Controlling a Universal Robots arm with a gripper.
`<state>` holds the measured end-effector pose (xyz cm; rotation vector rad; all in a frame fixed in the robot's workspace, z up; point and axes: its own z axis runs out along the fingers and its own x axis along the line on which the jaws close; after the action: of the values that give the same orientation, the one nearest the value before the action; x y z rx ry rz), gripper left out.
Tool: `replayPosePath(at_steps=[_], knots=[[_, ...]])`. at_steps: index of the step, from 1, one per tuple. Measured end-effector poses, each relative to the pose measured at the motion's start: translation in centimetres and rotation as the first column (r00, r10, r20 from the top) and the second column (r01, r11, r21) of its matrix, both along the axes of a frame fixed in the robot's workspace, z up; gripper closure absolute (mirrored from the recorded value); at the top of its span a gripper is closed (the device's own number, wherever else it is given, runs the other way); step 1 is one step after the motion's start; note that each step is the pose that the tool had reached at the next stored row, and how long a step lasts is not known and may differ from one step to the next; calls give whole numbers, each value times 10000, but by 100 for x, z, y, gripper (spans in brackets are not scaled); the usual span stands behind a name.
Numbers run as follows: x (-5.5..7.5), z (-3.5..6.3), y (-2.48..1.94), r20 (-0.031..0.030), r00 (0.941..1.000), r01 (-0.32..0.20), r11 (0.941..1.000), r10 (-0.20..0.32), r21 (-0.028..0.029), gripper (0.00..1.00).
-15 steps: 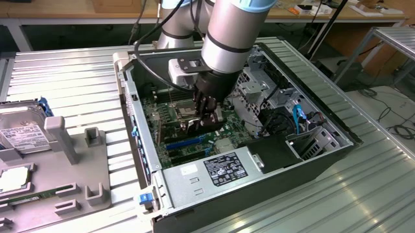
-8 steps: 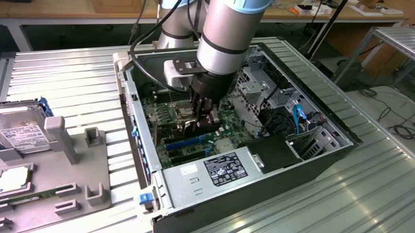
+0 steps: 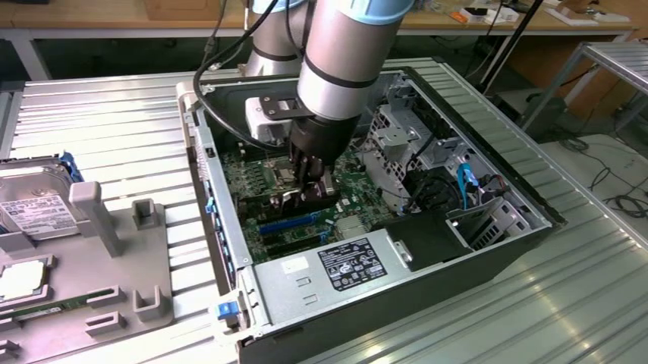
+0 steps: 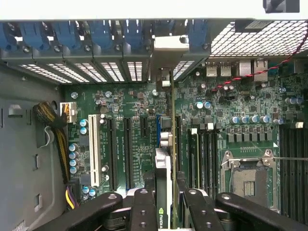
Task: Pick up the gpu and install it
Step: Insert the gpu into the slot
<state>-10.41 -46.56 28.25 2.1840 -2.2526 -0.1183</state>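
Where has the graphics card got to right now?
The graphics card is inside the open computer case, gripped edge-on in the tool, standing over the motherboard's slots with its silver bracket at the rear openings.

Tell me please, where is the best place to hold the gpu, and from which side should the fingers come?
Grip the gpu on its upper long edge, coming straight down from above the open case, one finger on each flat face. The card stands on edge over the motherboard slots, with its metal bracket toward the rear openings, so only the top edge is free. The gripper holds it in this way.
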Motion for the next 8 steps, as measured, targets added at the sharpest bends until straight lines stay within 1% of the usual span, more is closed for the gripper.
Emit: replayPosePath(at_steps=[5,8], knots=[[-1,0,0,-1,10000,0,10000,0,0,73],[-2,0,-12,-3,10000,1,10000,-1,-1,73]])
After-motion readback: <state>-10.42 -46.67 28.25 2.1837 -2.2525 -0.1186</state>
